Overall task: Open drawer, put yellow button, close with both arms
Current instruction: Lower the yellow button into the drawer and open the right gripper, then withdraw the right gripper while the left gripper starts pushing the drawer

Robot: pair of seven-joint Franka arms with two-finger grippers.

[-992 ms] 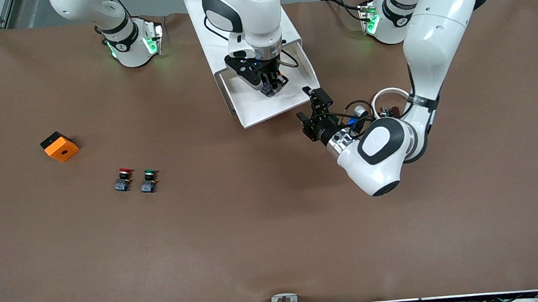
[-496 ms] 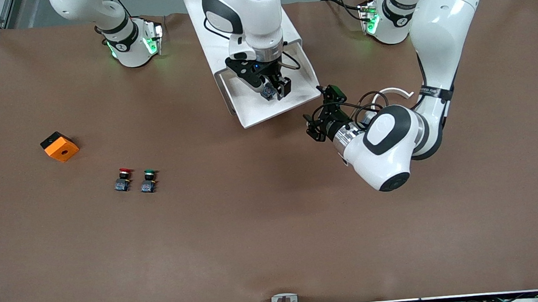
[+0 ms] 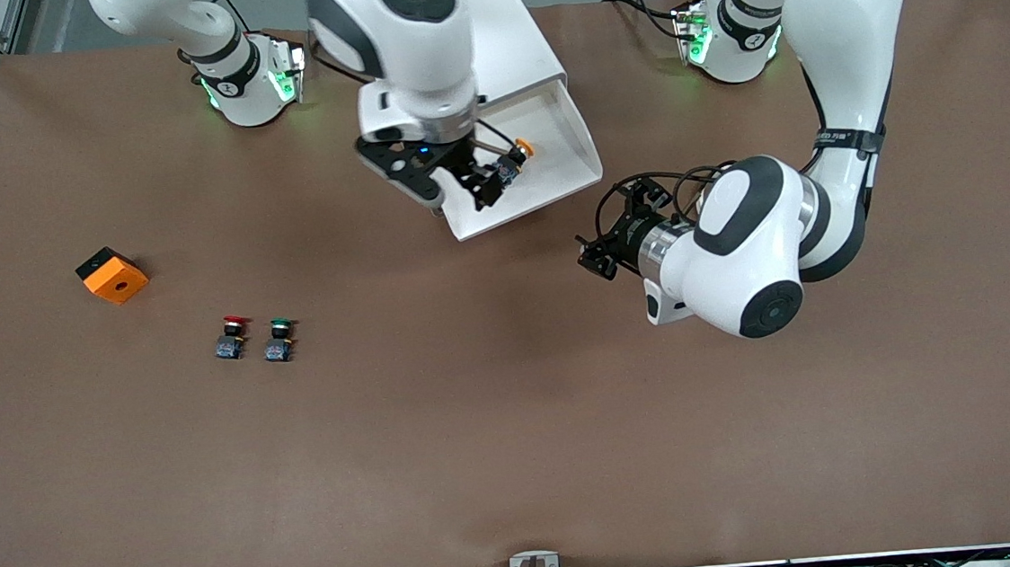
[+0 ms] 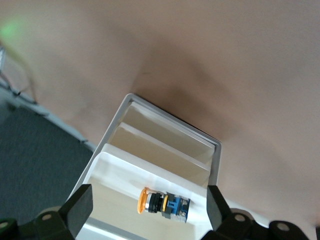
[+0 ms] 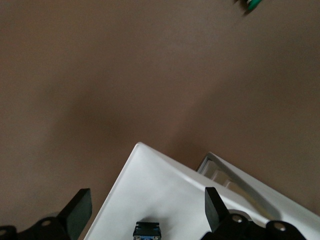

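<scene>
Lying on its side, the yellow button [image 3: 514, 162] is seen inside the drawer [image 3: 549, 158], the uppermost tray pulled out of the white cabinet [image 3: 508, 40]; its yellow cap is turned toward the cabinet and its black and blue body toward the drawer's front edge. In the left wrist view the same button [image 4: 163, 204] is shown resting on the tray floor [image 4: 120, 195], with the lower drawer fronts stepped below it.

The right gripper [image 3: 460, 189] is held over the drawer's corner toward the right arm's end of the table, its fingers [image 5: 77, 209] spread wide and gripping nothing; the button's blue end [image 5: 146, 230] is visible between them on the tray.

The left gripper [image 3: 606, 244] is held well above the table near the drawer's front corner toward the left arm's end, fingers [image 4: 80, 206] wide apart and empty.

A red-capped button [image 3: 231, 337], a green-capped button [image 3: 279, 338] and an orange block [image 3: 111, 275] are set on the brown table [image 3: 516, 427] toward the right arm's end.
</scene>
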